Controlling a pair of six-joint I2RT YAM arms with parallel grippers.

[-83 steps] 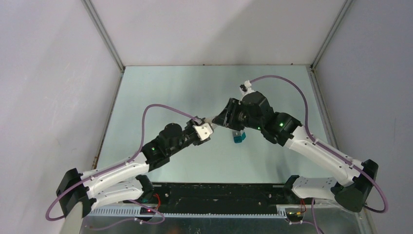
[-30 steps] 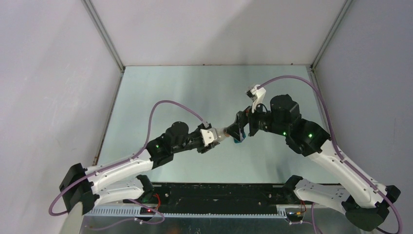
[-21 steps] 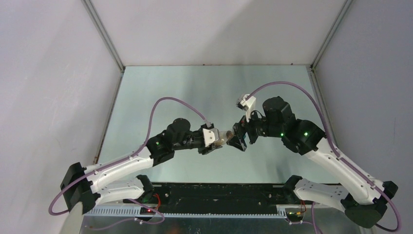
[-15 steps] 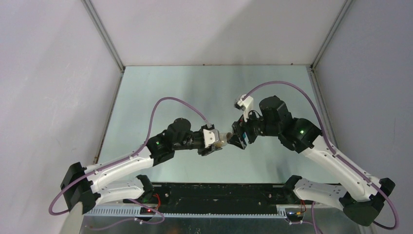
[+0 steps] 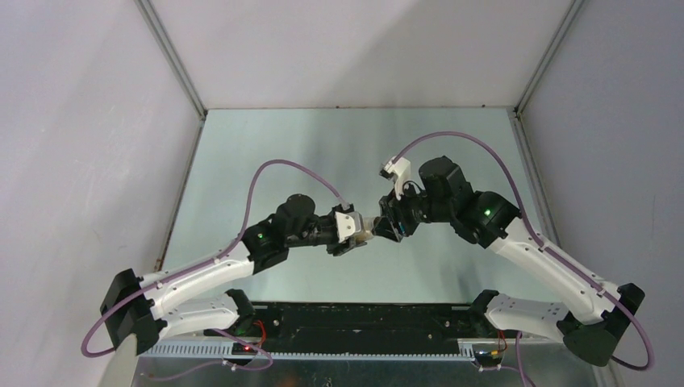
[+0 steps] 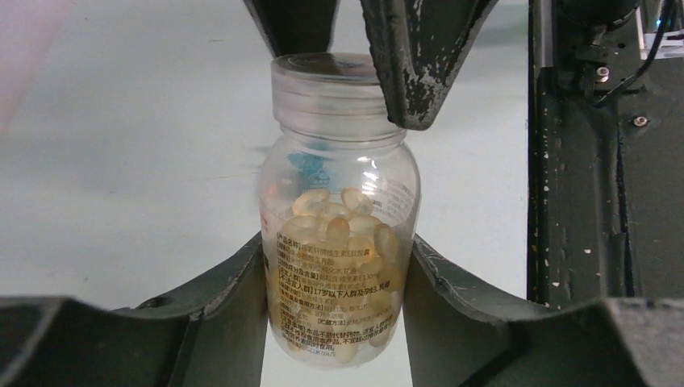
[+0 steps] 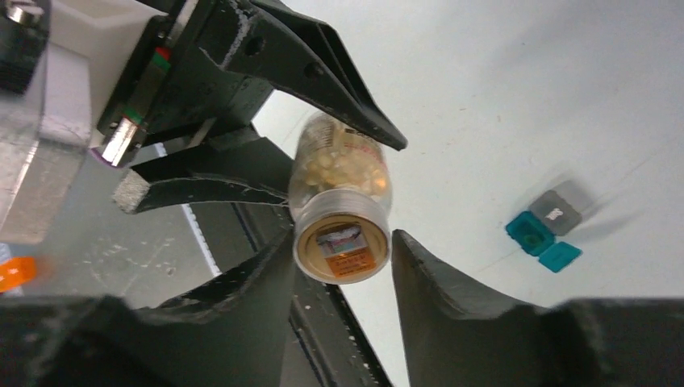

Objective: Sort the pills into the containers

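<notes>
- Clear plastic pill bottle (image 6: 339, 161) is hanging in the air btw the two arms, above the table (image 5: 282, 145), not resting on it.
- Pale yellow pills (image 6: 343, 230) are all sitting inside it; cap (image 7: 342, 238) is on, w/ an orange-and-white sticker on top.
- Left gripper (image 6: 337, 242) is clamping the bottle's labelled body, one finger pressing each side.
- Bottle's long axis is running from the left gripper straight toward the right one, cap end facing the right wrist cam.
- Right gripper (image 7: 342, 242) is straddling the cap, fingers flanking it on both sides w/ hardly any gap. Can't tell if they're actually squeezing or only bracketing.
- So the cap is lying dead centre btw the right jaws, and the right arm is the nearer one for it.
- Prob. step in hand: getting the cap off. That's calling for a firm pinch on the cap, then a twist about the bottle's axis while the left grip is resisting.
- Teal-blue container (image 7: 542, 230), w/ a grey face carrying a small pale mark, is lying open on the table well apart from both grippers, to the right of the bottle in the right wrist view.
- Sorting proper isn't started, judging by no pills showing outside the bottle.
</notes>
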